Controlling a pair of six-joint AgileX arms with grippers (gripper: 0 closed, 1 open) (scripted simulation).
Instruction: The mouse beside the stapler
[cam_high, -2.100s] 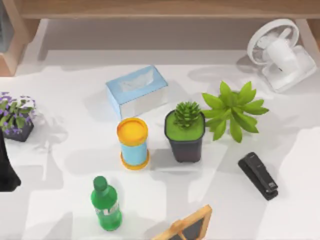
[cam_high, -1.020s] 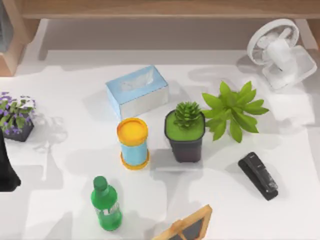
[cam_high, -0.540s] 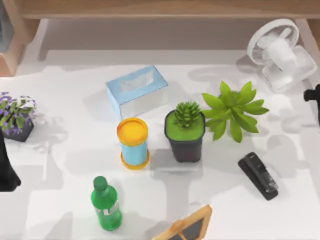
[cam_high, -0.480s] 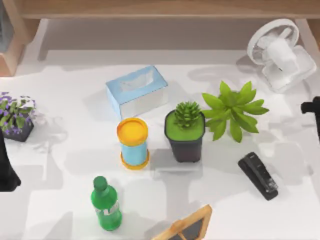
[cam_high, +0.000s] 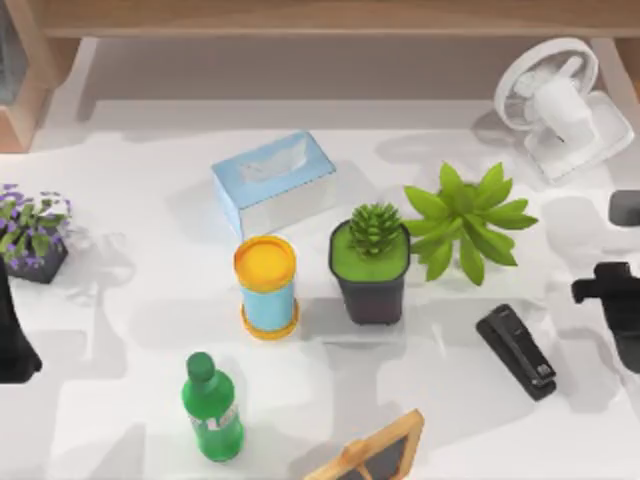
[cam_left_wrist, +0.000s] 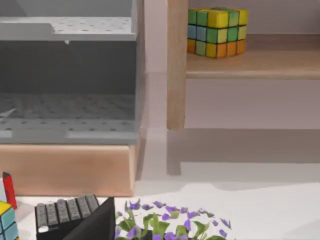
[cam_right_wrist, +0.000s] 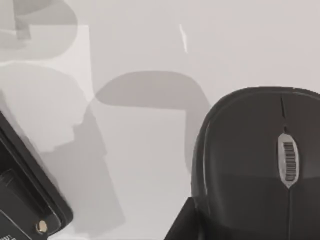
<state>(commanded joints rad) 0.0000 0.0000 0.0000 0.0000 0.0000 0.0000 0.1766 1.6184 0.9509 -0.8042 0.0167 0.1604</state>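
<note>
My right tool (cam_high: 612, 292) hangs at the right edge of the surface (cam_high: 150, 300) with the dark mouse (cam_right_wrist: 260, 165) close beneath its wrist camera; I cannot tell whether the tool is closed on it. The stapler (cam_high: 516, 351) lies just to the tool's left, apart from the mouse. To place well, I judge I should lower level onto bare surface beside the stapler without nudging it; my left arm (cam_high: 12, 335) idles at the left edge.

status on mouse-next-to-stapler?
Done: the right end effector holds the mouse above the table, just right of the stapler. In hand: carrying it. Left: lower it beside the stapler and release. Left arm is parked at the table's left edge.
</note>
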